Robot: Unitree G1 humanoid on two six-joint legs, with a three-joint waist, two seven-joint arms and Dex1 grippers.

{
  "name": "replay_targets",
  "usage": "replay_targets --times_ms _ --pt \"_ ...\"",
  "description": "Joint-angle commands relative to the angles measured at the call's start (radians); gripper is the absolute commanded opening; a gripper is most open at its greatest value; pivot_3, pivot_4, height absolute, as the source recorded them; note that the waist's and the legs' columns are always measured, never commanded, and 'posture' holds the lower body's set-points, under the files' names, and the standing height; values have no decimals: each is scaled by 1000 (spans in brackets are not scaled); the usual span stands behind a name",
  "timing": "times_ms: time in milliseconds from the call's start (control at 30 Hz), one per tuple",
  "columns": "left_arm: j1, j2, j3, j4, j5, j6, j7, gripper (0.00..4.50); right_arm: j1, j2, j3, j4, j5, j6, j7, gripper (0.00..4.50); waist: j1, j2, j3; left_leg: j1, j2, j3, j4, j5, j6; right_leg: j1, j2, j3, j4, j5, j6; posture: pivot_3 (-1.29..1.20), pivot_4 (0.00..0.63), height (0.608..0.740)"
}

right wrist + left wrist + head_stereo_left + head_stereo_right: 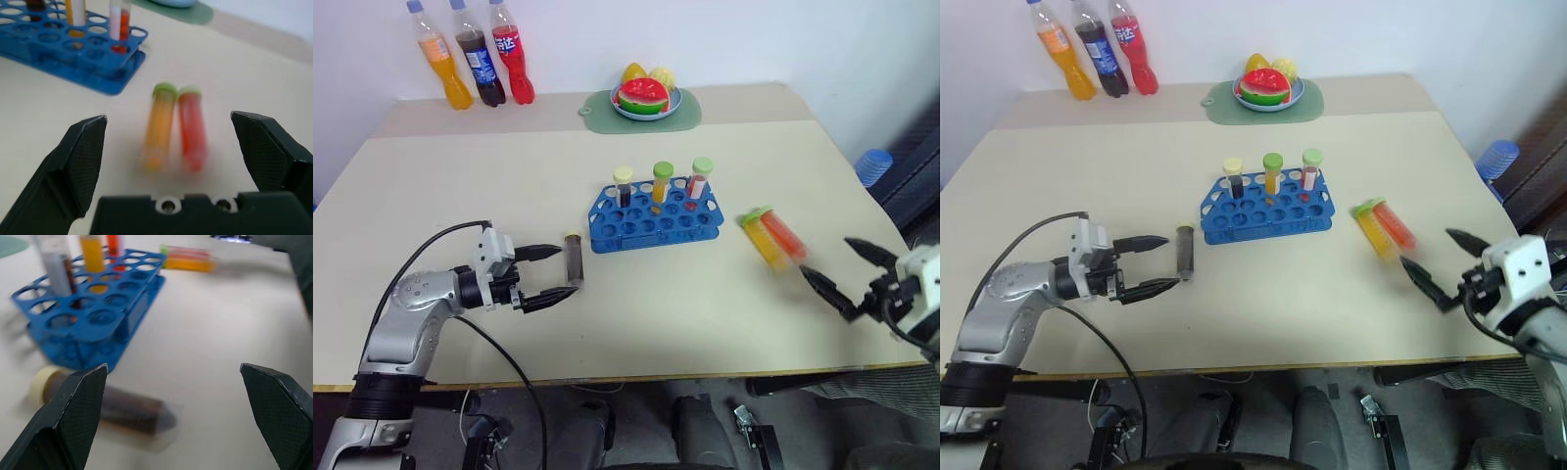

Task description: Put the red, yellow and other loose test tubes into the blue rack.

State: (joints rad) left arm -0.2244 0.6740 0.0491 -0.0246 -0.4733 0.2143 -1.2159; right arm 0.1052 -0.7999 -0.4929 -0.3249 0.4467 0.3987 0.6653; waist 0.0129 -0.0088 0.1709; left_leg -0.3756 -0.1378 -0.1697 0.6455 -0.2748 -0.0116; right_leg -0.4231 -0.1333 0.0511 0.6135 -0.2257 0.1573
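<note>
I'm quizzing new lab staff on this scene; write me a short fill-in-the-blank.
1. The blue rack holds ___ upright tubes.
2. The red tube and yellow tube lie ___ on the table.
3. The brown tube lies just beyond the open fingers of the ___ gripper.

Missing: three; side by side; left

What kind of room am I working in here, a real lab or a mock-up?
Likely a staged test tabletop, not a working lab: a blue rack with test tubes shares the beige table with soda bottles and a fruit plate.
</note>
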Motion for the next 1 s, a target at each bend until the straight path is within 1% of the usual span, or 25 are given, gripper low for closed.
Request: replay_targets --times_ms 33,133,167,200,267,367,467,600,833,1000 --pt "-28 13 -15 -48 -21 14 -34 4465 -134 -82 61 75 18 150 8 4500 0 0 0 0 0 0 0 0 0 0 0 0 0 0 0 0 150 740" --pt "-45 2 -31 -55 -12 6 -39 4465 -260 -146 154 166 -14 235 29 4500 0 0 0 -1 0 0 0 0 0 0 0 0 0 0 0 0 150 740" --pt "-53 -7 -37 -60 -14 11 -33 4465 -333 -167 204 218 -30 285 35 4500 0 0 1 -1 0 0 0 0 0 -1 0 0 0 0 0 0 150 740" --pt "-57 -16 -47 -68 -12 13 -28 4465 -451 -183 283 306 -58 352 50 4500 -2 0 1 -1 0 0 0 0 0 -1 0 0 -1 0 0 0 150 740" --pt "-53 -25 -56 -85 -13 19 -22 4465 -615 -196 389 434 -99 429 79 4500 -8 3 4 -1 0 2 1 0 0 -1 -1 0 -1 1 -1 0 150 740" --pt "-30 -23 -50 -116 -24 32 -11 4465 -745 -196 477 561 -145 444 136 4500 -9 3 4 -2 1 2 -1 0 0 -3 0 0 -1 1 -1 0 150 740" --pt "4 -23 -39 -154 -32 43 10 4465 -874 -173 559 735 -211 395 200 4500 -8 3 4 -4 3 3 -2 1 -4 -7 1 -1 -1 1 -1 0 150 740" --pt "61 -22 -21 -214 -49 64 47 4465 -978 -148 643 912 -291 328 275 4500 -8 3 4 -13 1 4 2 1 -5 -13 0 0 -1 1 0 0 150 740" --pt "141 -17 4 -294 -66 88 93 4465 -1097 -66 737 1156 -417 197 348 4500 -14 3 4 -14 2 4 2 1 -5 -15 0 0 0 1 -1 0 150 740" --pt "165 -6 10 -323 -71 95 110 4465 -1162 -11 758 1298 -490 115 358 4500 -26 3 4 -14 2 4 2 2 -6 -15 0 0 1 1 -1 0 150 740"
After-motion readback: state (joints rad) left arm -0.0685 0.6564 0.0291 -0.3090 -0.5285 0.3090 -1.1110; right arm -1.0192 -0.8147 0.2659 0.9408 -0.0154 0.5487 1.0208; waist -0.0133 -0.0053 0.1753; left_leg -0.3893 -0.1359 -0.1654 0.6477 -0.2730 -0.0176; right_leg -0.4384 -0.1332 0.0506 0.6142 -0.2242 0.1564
